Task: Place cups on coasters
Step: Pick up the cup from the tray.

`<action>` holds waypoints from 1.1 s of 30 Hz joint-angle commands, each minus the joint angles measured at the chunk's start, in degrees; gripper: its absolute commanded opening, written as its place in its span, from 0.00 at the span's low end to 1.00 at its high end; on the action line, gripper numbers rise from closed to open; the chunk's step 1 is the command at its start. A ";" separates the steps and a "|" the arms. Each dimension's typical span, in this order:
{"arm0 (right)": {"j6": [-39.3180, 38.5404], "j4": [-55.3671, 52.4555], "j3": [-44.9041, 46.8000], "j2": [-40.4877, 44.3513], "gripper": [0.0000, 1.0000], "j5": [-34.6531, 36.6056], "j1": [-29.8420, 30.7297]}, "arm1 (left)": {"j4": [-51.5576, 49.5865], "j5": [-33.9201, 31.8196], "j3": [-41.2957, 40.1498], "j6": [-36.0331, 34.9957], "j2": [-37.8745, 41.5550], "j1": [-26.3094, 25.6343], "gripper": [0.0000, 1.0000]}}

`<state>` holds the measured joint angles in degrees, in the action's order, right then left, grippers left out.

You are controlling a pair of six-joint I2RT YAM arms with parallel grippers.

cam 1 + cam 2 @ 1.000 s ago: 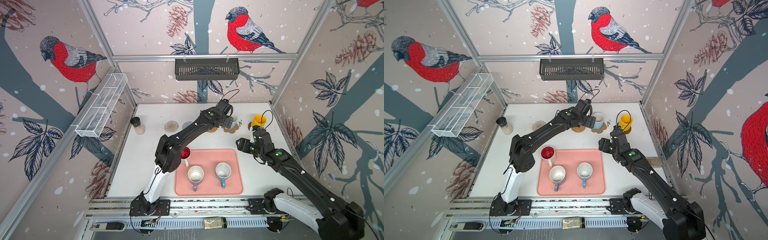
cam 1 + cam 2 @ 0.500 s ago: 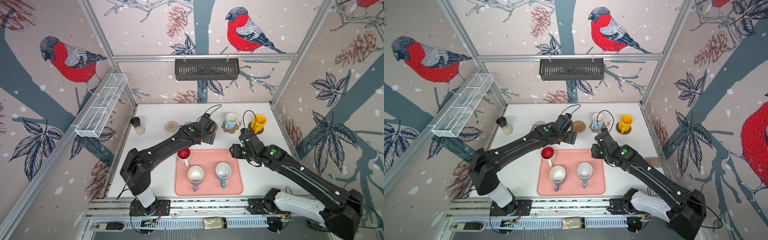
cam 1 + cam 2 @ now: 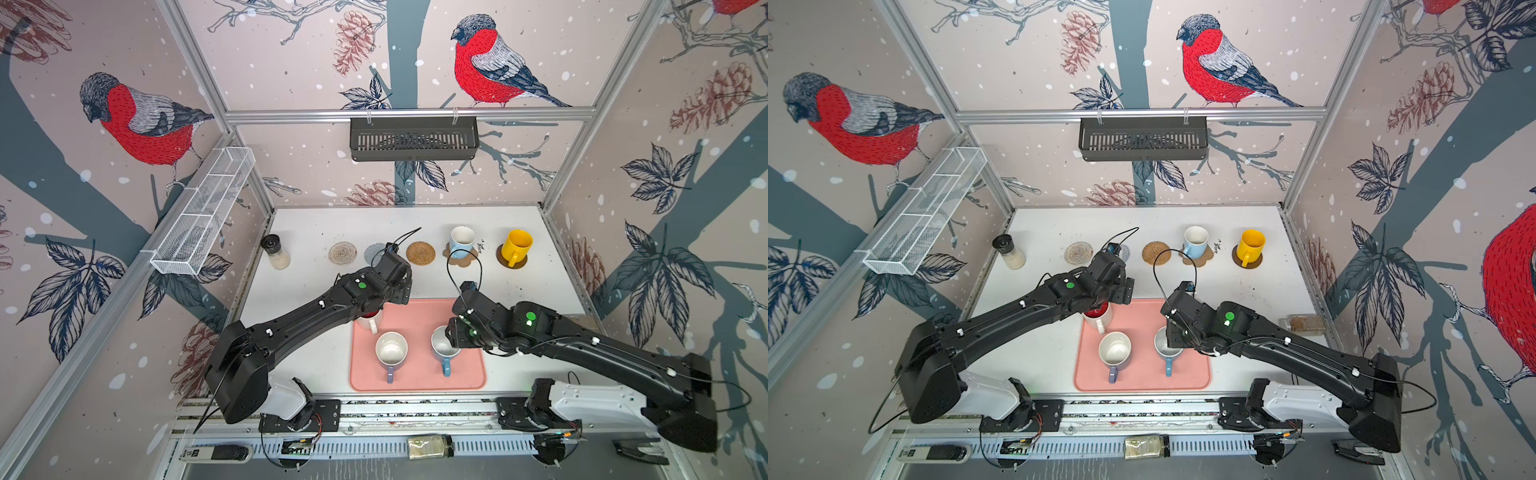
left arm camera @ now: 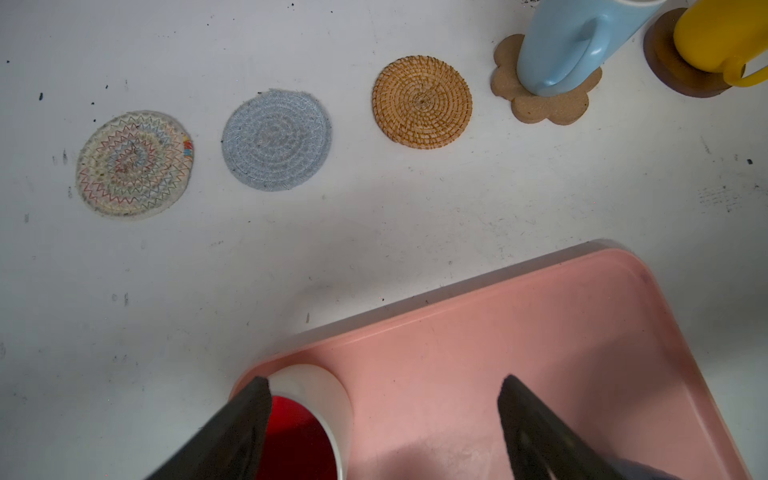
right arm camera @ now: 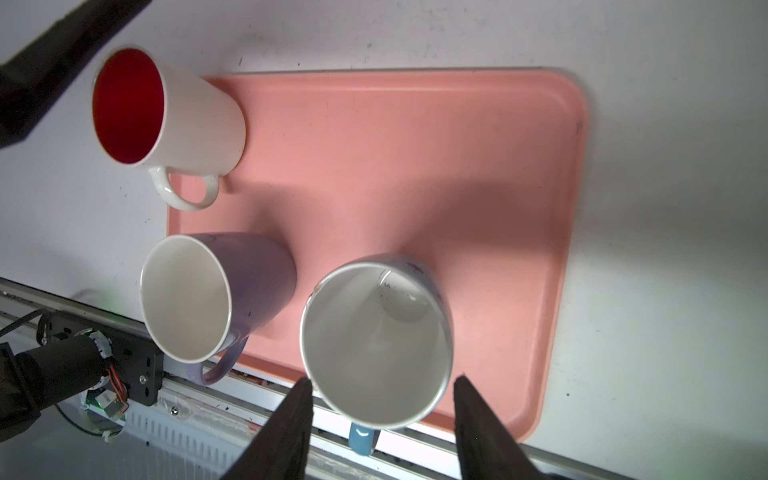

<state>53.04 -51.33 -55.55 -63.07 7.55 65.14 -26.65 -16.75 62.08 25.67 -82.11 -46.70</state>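
Two cups stand on coasters at the back: a light blue cup [image 3: 462, 241] on the cork flower coaster [image 3: 468, 259] and a yellow cup [image 3: 516, 246] on the dark wooden coaster [image 3: 524, 262]. The beige woven [image 4: 134, 164], grey-blue [image 4: 276, 140] and tan rattan [image 4: 422, 102] coasters lie bare. On the pink tray [image 3: 419, 374] stand a white cup with red inside [image 5: 166, 112], a lavender cup [image 5: 195, 295] and a second light blue cup [image 5: 376, 340]. My left gripper [image 4: 385, 379] is open above the white cup's rim. My right gripper [image 5: 381, 380] flanks the blue cup's rim, jaws apart.
A black-lidded glass jar [image 3: 275, 251] stands at the back left of the table. A white wire basket [image 3: 203, 216] hangs on the left wall and a black basket [image 3: 413, 139] on the back rail. Another jar [image 3: 1302, 324] lies by the right wall.
My left arm drew back from the coaster row to the white cup on the tray. My right arm left the yellow cup and came over the blue cup on the tray, its jaws narrowing.
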 commanded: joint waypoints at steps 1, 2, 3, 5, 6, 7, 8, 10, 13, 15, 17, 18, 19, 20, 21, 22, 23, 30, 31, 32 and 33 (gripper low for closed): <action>5.82 -2.47 -0.21 -0.12 0.46 -0.22 2.51 | 3.88 -1.22 -0.82 1.44 0.11 0.00 0.86; 6.61 -2.90 -0.47 0.04 0.44 -0.04 3.11 | 4.51 -0.94 -1.18 1.65 0.04 0.02 0.86; 7.02 -3.07 -0.60 0.10 0.40 -0.21 3.53 | 5.11 -0.46 -1.40 1.73 -0.06 0.03 0.86; 7.51 -3.08 -0.61 -0.10 0.30 -1.02 3.85 | 5.83 0.17 -1.90 1.99 -0.25 0.03 0.86; 7.61 -3.11 -0.66 -0.28 0.26 -1.35 4.17 | 6.22 0.39 -2.19 2.07 -0.25 0.02 0.85; 7.80 -3.23 -0.63 -0.60 0.22 -1.40 4.25 | 6.52 0.40 -2.38 2.12 -0.25 0.02 0.86; 7.94 -3.28 -0.61 -0.95 0.22 -1.60 4.45 | 6.76 0.55 -2.72 2.15 -0.17 0.04 0.86; 8.31 -3.49 -0.61 -1.63 0.22 -1.98 4.95 | 6.96 0.58 -2.98 2.20 -0.08 0.03 0.85; 8.97 -3.43 -0.20 -2.46 0.28 -2.85 5.88 | 7.09 0.50 -3.43 2.28 0.19 0.02 0.85; 9.64 -3.52 0.00 -3.06 0.31 -3.08 6.47 | 7.67 0.34 -3.81 2.27 0.22 0.03 0.85; 10.27 -3.51 0.25 -3.35 0.34 -3.17 7.08 | 7.85 0.44 -3.74 2.28 -0.11 0.06 0.85; 10.57 -3.43 0.42 -3.46 0.37 -3.16 7.41 | 7.87 0.47 -3.64 2.28 -0.29 0.08 0.85; 10.83 -3.39 0.52 -3.55 0.39 -3.16 7.61 | 7.85 0.62 -3.56 2.24 -0.42 0.05 0.85; 11.10 -3.29 0.69 -3.68 0.41 -3.16 7.84 | 7.85 0.71 -3.55 2.15 -0.51 0.02 0.85; 11.20 -3.23 0.87 -3.81 0.42 -3.15 7.98 | 7.94 0.76 -3.55 2.13 -0.51 0.03 0.85; 11.29 -3.07 0.97 -3.96 0.42 -3.16 8.13 | 8.09 0.74 -3.64 2.11 -0.51 0.02 0.85; 11.47 -2.86 1.06 -4.21 0.43 -3.37 8.15 | 8.09 0.83 -3.65 2.11 -0.50 0.03 0.85; 11.52 0.00 3.04 -5.72 0.43 -4.13 8.51 | 8.46 1.09 -3.94 2.06 -0.42 0.02 0.85; 11.54 0.29 3.33 -5.85 0.43 -3.81 8.51 | 8.73 1.24 -4.11 2.15 -0.50 0.03 0.85; 11.54 0.83 3.68 -6.04 0.43 -3.55 8.46 | 8.82 1.34 -4.08 2.10 -0.65 0.05 0.85; 11.36 1.39 4.06 -6.18 0.43 -3.62 8.36 | 8.66 1.36 -3.95 2.18 -0.82 0.03 0.85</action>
<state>63.57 -51.75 -52.14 -68.90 3.92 73.49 -19.57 -16.23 58.19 27.18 -82.56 -46.70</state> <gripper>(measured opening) 0.433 0.850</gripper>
